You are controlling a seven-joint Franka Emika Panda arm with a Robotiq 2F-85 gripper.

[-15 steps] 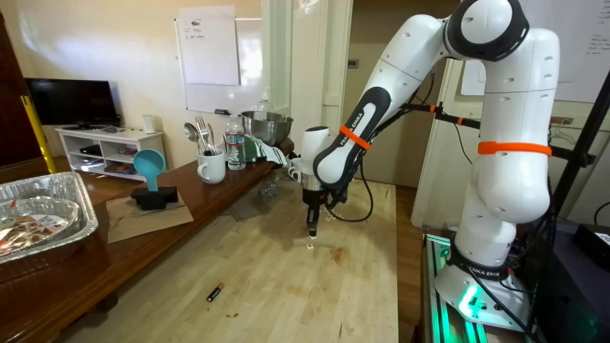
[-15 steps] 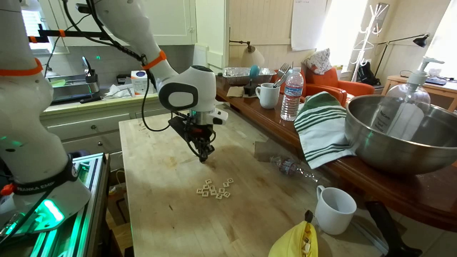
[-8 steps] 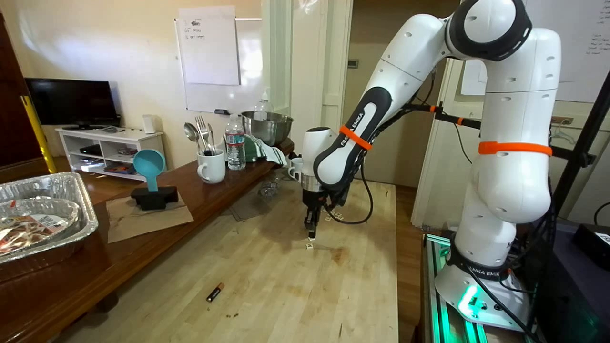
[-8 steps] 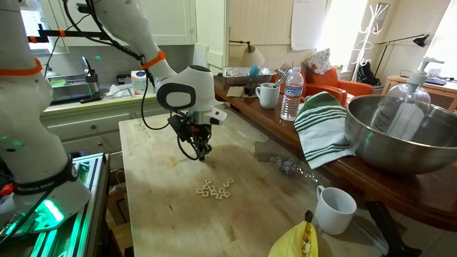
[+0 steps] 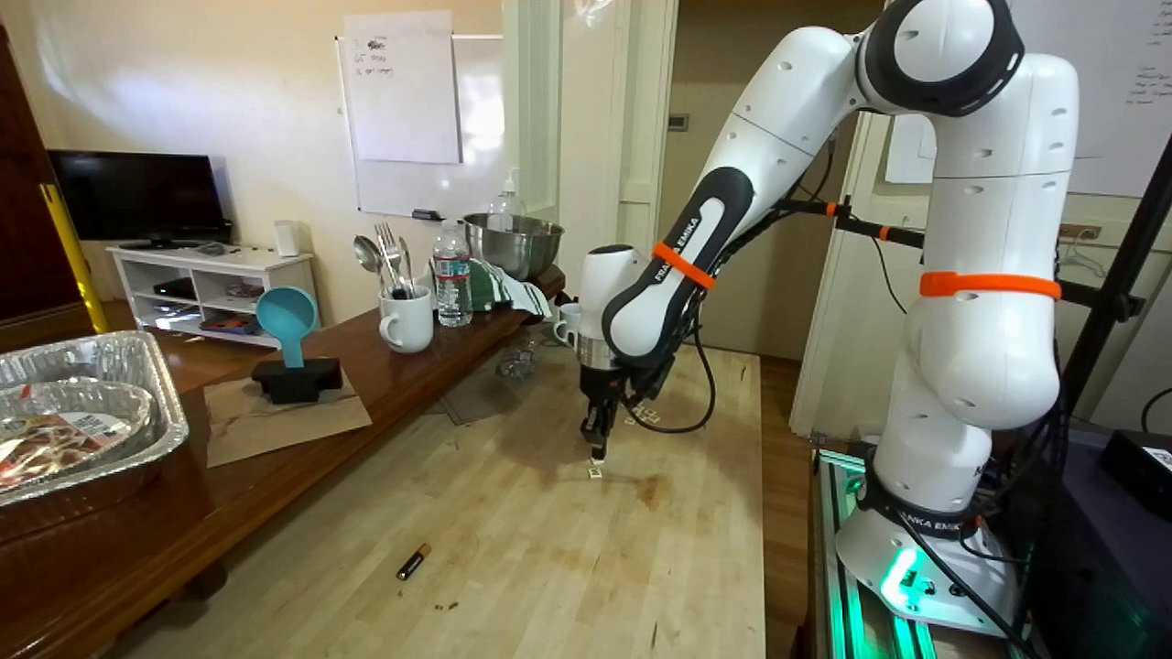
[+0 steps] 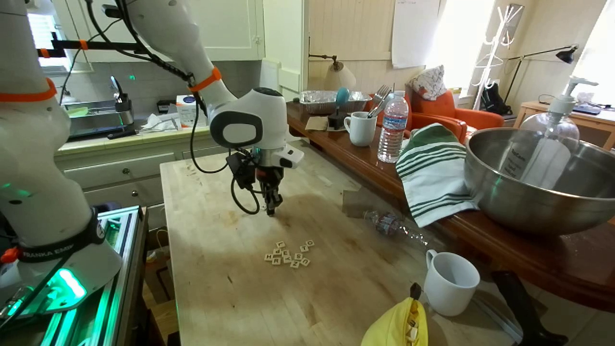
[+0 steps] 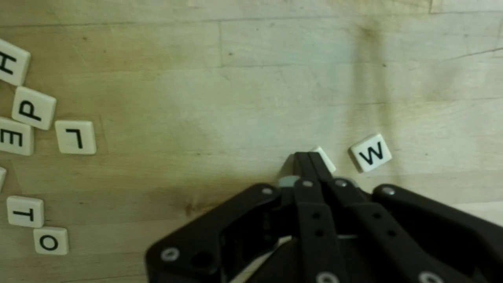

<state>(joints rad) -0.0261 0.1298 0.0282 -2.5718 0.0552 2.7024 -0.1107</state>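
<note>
My gripper (image 7: pixel 308 155) is shut, its black fingertips together with nothing seen between them. It points down low over the wooden table in both exterior views (image 5: pixel 598 452) (image 6: pixel 271 211). A cream letter tile (image 7: pixel 327 159) lies right at the fingertips, mostly hidden behind them; whether they touch it I cannot tell. A W tile (image 7: pixel 371 153) lies apart, just to the right in the wrist view, and also shows in an exterior view (image 5: pixel 594 473). At the wrist view's left are an L tile (image 7: pixel 76 137), a P tile (image 7: pixel 34 108), a T tile (image 7: pixel 25 211) and an O tile (image 7: pixel 51 240).
A battery (image 5: pixel 413 561) lies on the table (image 5: pixel 549 586). Several tiles (image 6: pixel 295 264) form a loose group. A white mug (image 6: pixel 451 283), a yellow pouch (image 6: pixel 396 324) and a plastic bottle (image 6: pixel 394 226) lie along the side. A raised brown counter (image 5: pixel 275 458) borders the table.
The gripper has turned about its upright axis and shifted slightly. The visible tiles have not visibly moved.
</note>
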